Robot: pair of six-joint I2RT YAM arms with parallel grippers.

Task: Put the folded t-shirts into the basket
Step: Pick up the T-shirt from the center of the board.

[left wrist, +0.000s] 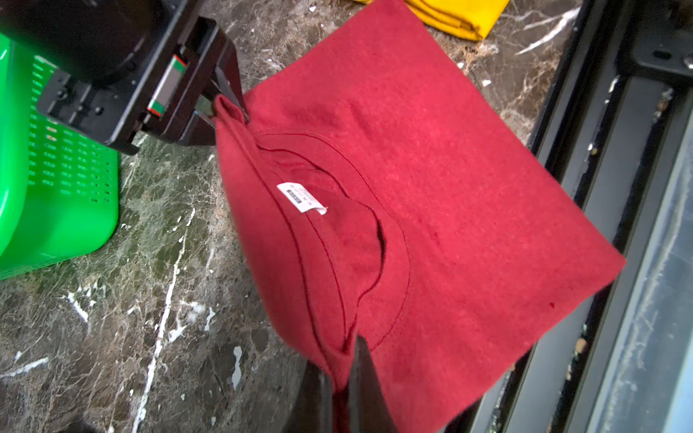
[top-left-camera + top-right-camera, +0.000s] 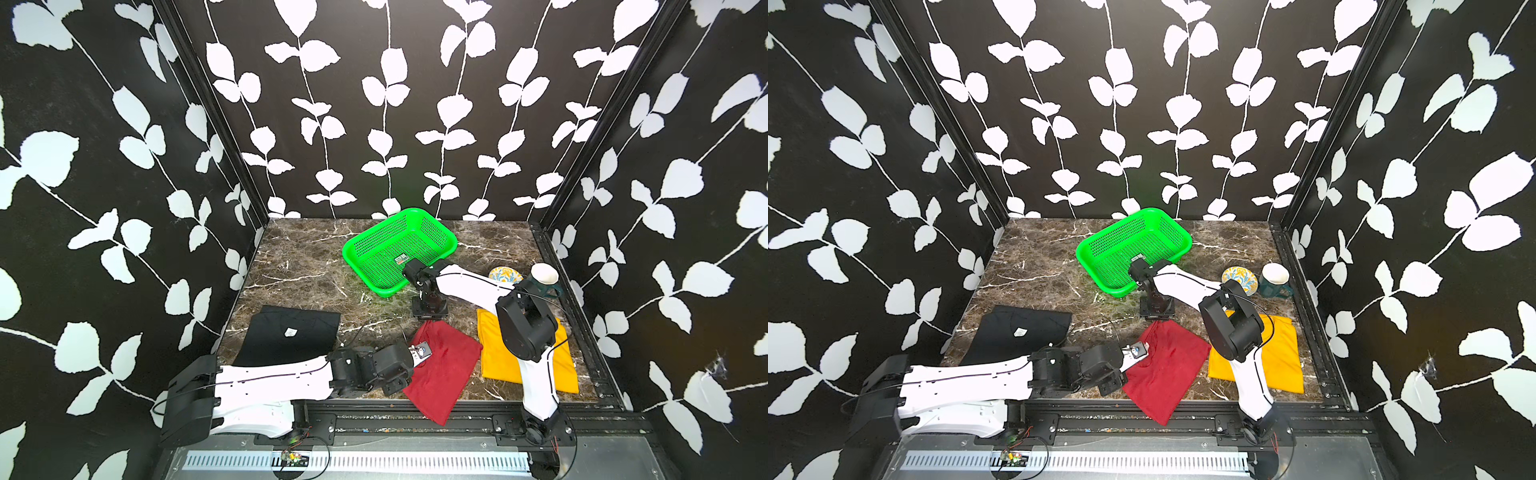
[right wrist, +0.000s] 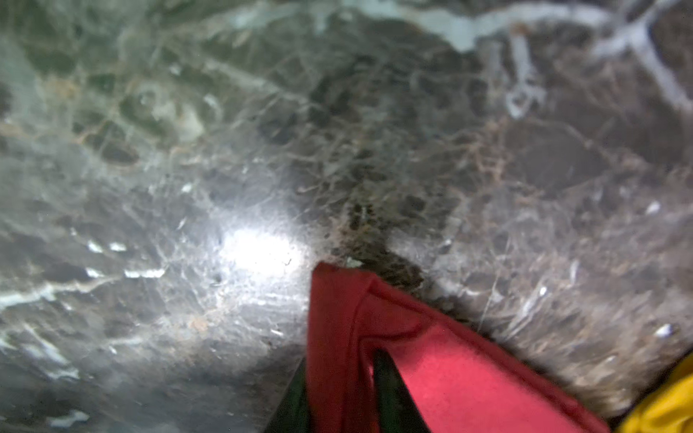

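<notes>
The red folded t-shirt point(image 2: 446, 370) point(image 2: 1163, 370) lies at the front middle of the marble table, one corner over the front edge. My left gripper point(image 1: 343, 375) point(image 2: 417, 360) is shut on its near-left edge by the collar. My right gripper point(image 3: 345, 382) point(image 2: 428, 321) point(image 1: 225, 108) pinches its far corner, with cloth bunched between the fingers. The yellow-orange t-shirt point(image 2: 494, 353) point(image 2: 1283, 357) lies to the right, partly under the right arm. At the front left lies the black t-shirt point(image 2: 291, 332) point(image 2: 1017, 332). The green basket point(image 2: 382, 253) point(image 2: 1117, 253) point(image 1: 67, 232) stands behind, with nothing in it.
A patterned bowl point(image 2: 505, 275) point(image 2: 1239, 277) and a dark mug point(image 2: 544, 276) point(image 2: 1275, 278) stand at the right, behind the yellow-orange shirt. A black rail point(image 2: 415, 411) runs along the front edge. Patterned walls close in three sides.
</notes>
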